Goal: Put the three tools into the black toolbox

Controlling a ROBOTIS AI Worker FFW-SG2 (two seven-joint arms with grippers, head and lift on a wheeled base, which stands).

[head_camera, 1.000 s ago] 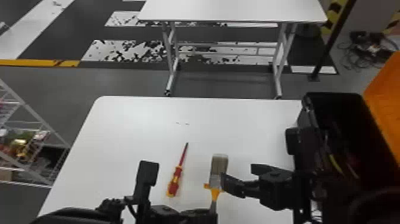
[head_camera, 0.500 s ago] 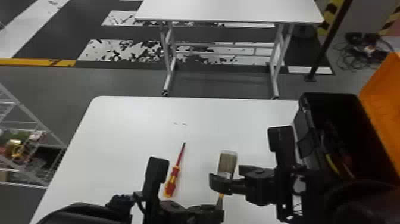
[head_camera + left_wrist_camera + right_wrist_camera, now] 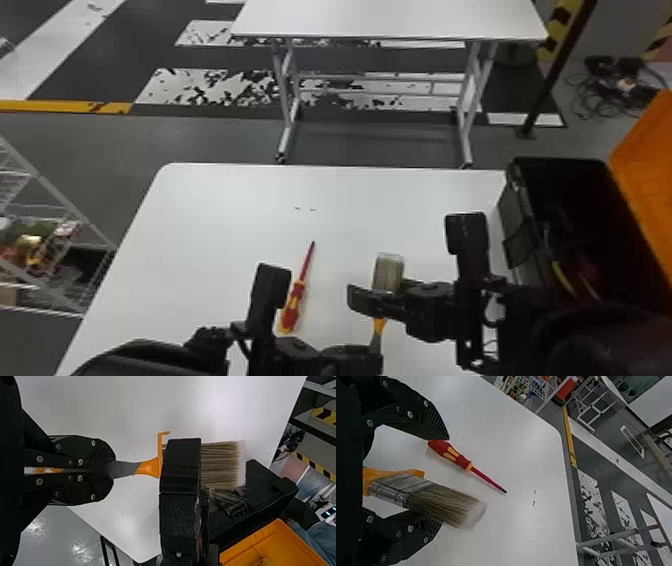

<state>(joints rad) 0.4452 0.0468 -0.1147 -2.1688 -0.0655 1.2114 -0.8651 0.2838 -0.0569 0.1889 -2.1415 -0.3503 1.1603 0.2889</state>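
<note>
At the head view's lower centre, the left claw (image 3: 113,470) gripped the paintbrush (image 3: 222,465) between the right claw's (image 3: 444,481) parted fingers. Brush and screwdriver (image 3: 294,304) awaited boxing; the third tool probably lay in the toolbox (image 3: 512,214) at right.

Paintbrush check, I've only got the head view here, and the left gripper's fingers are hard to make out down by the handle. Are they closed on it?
Observer: Yes, the left wrist view shows the left gripper closed on the handle of the paintbrush.
Operator: And is the right one clamped on the brush too?
Observer: No, the right wrist view shows the right gripper open around it, with white table visible between the brush and each finger.
</note>
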